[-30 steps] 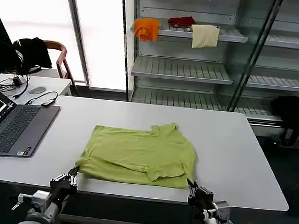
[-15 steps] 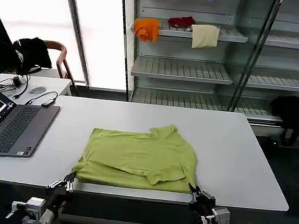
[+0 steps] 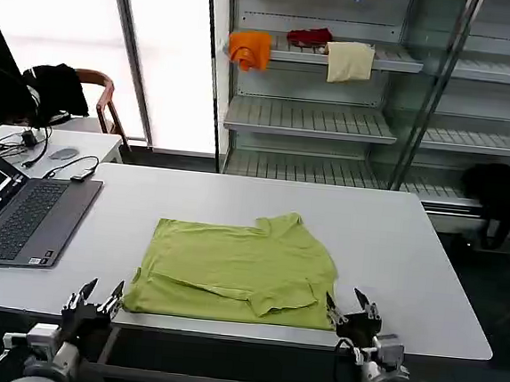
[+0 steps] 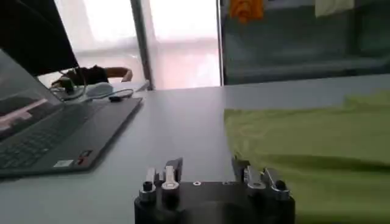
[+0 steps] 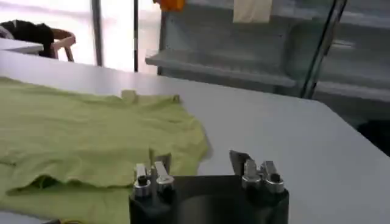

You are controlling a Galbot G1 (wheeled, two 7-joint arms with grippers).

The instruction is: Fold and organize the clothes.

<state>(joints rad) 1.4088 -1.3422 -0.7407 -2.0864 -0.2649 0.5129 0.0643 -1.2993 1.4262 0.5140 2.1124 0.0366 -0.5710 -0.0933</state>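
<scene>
The lime yellow-green T-shirt (image 3: 239, 270) lies partly folded on the white table (image 3: 410, 258), in the near middle of the tabletop, with its near edge close to the table's front edge; one sleeve sticks out at the far right corner of the bundle, and a folded-over flap with a sleeve rests on top toward the near right. The left gripper (image 3: 94, 298) hangs at the table's front edge, just beside the shirt's near left corner and apart from it, its fingers spread and holding nothing. The right gripper (image 3: 353, 307) sits at the front edge just beside the shirt's near right corner, its fingers also spread and empty. In the left wrist view the left gripper (image 4: 207, 173) faces across the table with the shirt (image 4: 311, 146) on one side and an open laptop (image 4: 55, 131) on the other. In the right wrist view the right gripper (image 5: 204, 167) points over the tabletop, with the shirt (image 5: 91, 134) spread out just ahead of one finger
</scene>
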